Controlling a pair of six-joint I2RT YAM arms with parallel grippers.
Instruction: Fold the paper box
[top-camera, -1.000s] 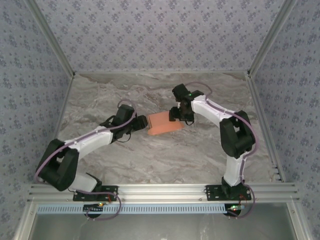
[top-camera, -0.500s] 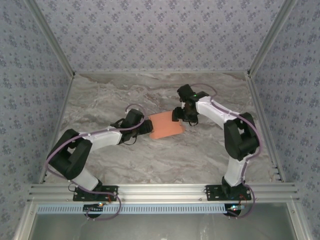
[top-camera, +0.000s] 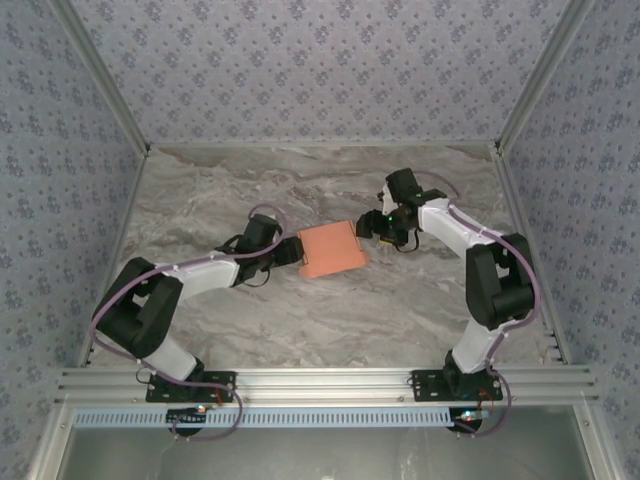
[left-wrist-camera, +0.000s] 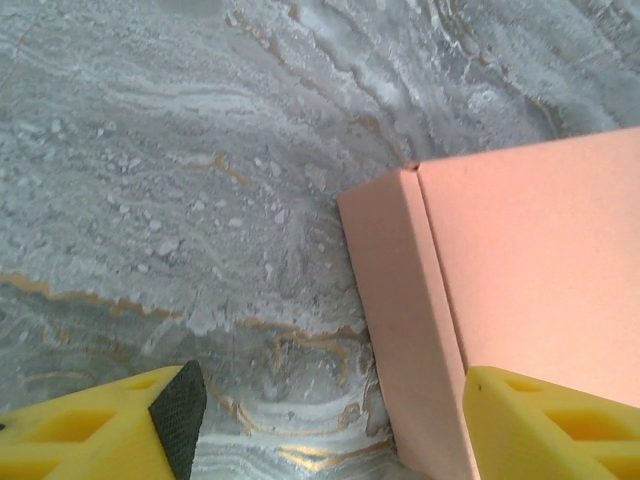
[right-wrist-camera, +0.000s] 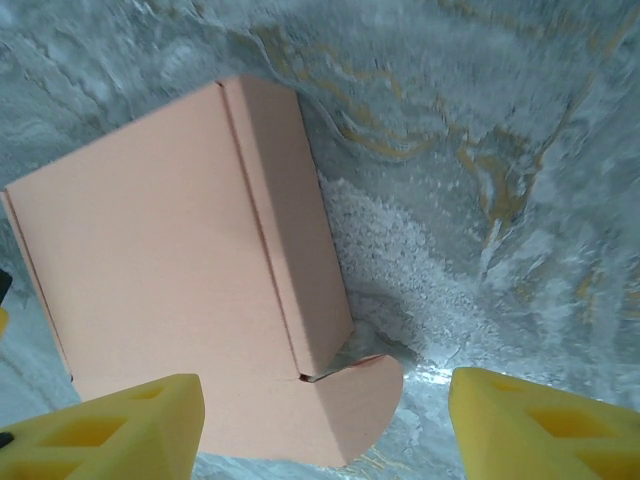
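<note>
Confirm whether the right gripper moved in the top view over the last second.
Yes. The right gripper has shifted right, toward the right-hand table rail, and now sits with its jaws open at the right edge of the paper box.

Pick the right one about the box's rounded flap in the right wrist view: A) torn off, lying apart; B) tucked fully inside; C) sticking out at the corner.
C: the rounded flap pokes out past the corner of the box, joined to it and not tucked in.
</note>
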